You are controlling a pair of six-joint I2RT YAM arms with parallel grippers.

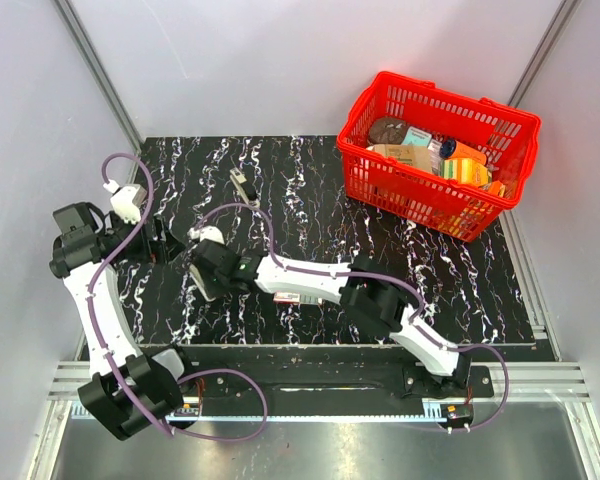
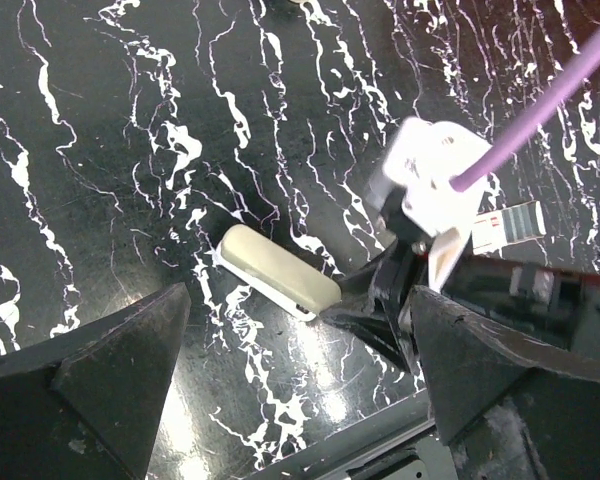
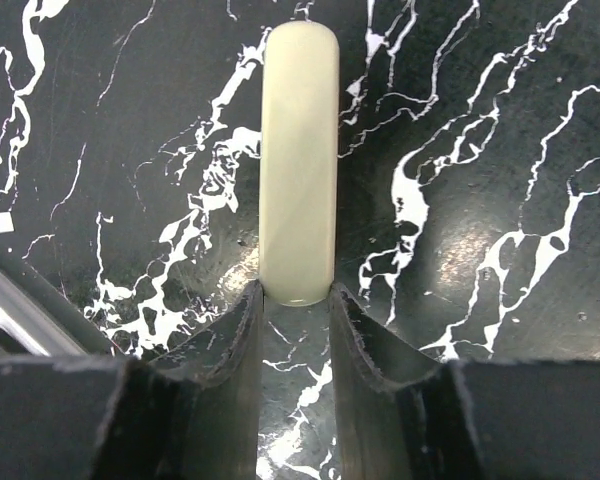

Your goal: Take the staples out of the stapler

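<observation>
I note the left gripper (image 1: 168, 243) near the desk's left edge, jaws wide apart, empty. The cream stapler (image 3: 298, 160) lies flat left of centre; the right gripper (image 3: 295, 298) is clamped on one end. A red basket (image 1: 420, 195) occupies the far right corner.
</observation>
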